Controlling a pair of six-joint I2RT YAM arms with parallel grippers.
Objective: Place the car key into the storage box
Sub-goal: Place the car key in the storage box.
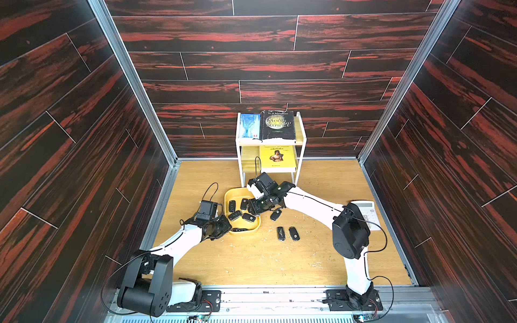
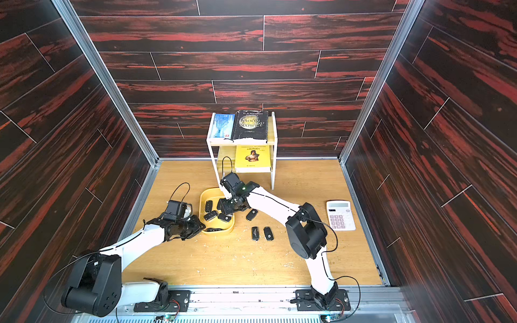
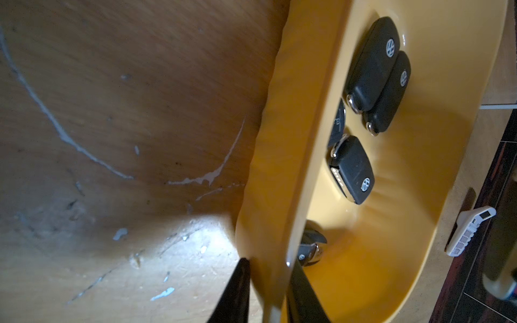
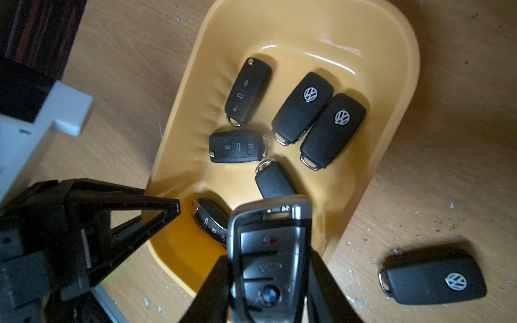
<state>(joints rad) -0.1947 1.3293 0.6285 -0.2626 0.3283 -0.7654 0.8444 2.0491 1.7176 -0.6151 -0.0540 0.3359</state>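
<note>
The storage box (image 1: 233,195) is a shallow yellow tray on the wooden table, shown in both top views (image 2: 208,194), with several black key fobs (image 4: 303,107) lying in it. My right gripper (image 4: 268,257) is shut on the car key (image 4: 272,229), a grey-and-black fob with a blue-and-white badge. It holds the key over the tray's right rim (image 1: 256,208). My left gripper (image 3: 268,263) is part open over the tray's near-left rim (image 3: 282,156), one finger outside the wall and one inside (image 1: 226,226).
Three more black fobs lie on the table right of the tray (image 1: 275,214) (image 1: 281,233) (image 1: 294,233). A white two-tier book shelf (image 1: 270,145) stands behind the tray. A white calculator (image 2: 340,214) lies at the right edge, near the right arm's elbow.
</note>
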